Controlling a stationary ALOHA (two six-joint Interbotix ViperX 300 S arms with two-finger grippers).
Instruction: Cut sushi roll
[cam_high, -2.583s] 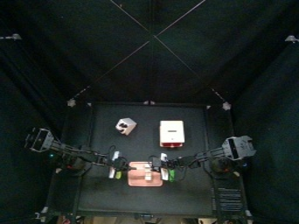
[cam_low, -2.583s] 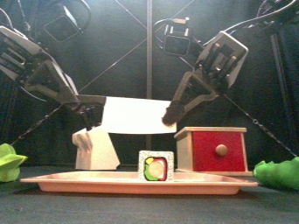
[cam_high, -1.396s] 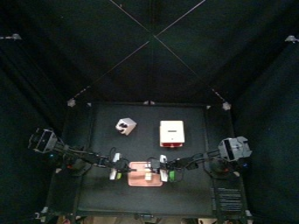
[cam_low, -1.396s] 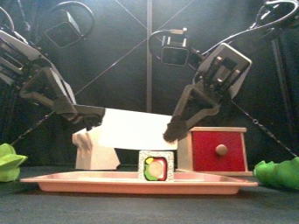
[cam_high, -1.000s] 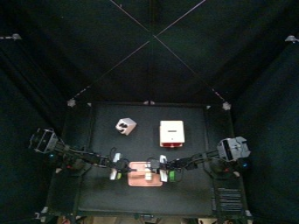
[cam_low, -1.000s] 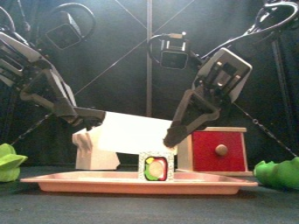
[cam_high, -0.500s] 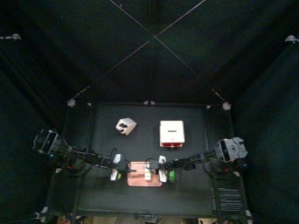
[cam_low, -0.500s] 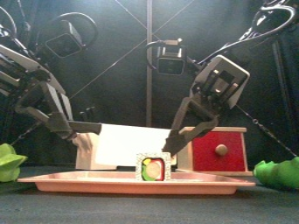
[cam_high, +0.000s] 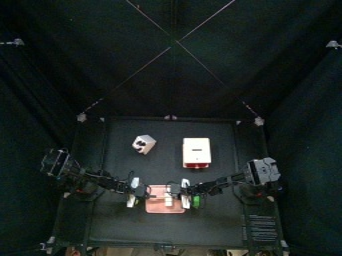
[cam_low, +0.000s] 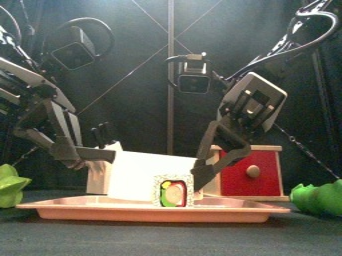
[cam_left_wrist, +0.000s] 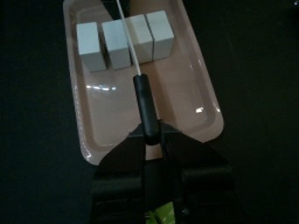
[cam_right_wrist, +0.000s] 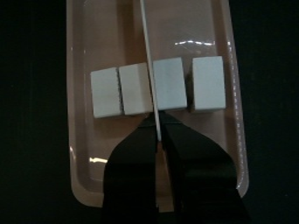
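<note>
White blade (cam_low: 147, 178) btwn both hands, edge down at sushi roll (cam_low: 173, 191).

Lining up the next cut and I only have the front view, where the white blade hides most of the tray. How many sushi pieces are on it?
Observer: Four white pieces lie in a row across the pink tray.
Operator: Where does the blade sit?
Observer: The blade runs across the row between the second and third piece, in the right wrist view.
Operator: What holds the knife?
Observer: The left gripper clamps its black handle; the right gripper pinches the blade's other end.
</note>
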